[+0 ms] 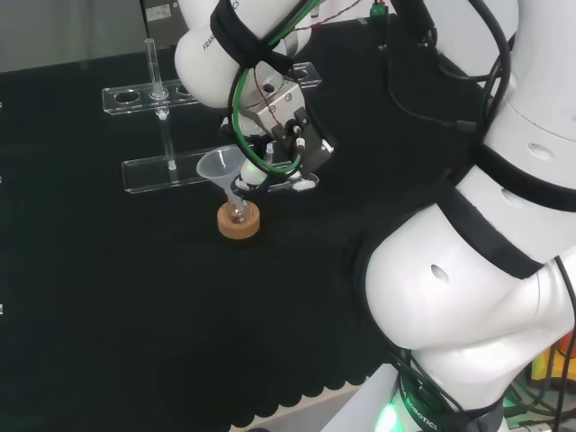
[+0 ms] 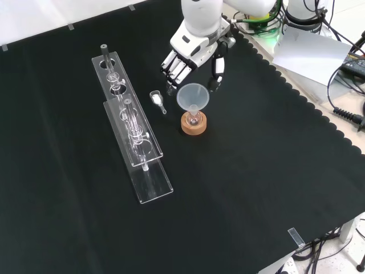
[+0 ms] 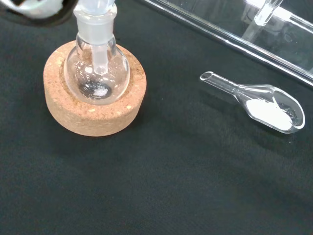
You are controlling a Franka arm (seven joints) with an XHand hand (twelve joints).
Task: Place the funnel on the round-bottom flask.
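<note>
Now the funnel [image 2: 193, 97] sits with its stem in the round-bottom flask [image 3: 97, 73] on its cork ring [image 3: 93, 112]. The robot hand [image 2: 191, 57] hovers just behind, fingers relaxed and holding nothing.

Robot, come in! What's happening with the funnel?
Hand open, beside funnel. Funnel stem sits in flask on cork ring. Scoop with white powder lies apart, nothing blocking.
</note>
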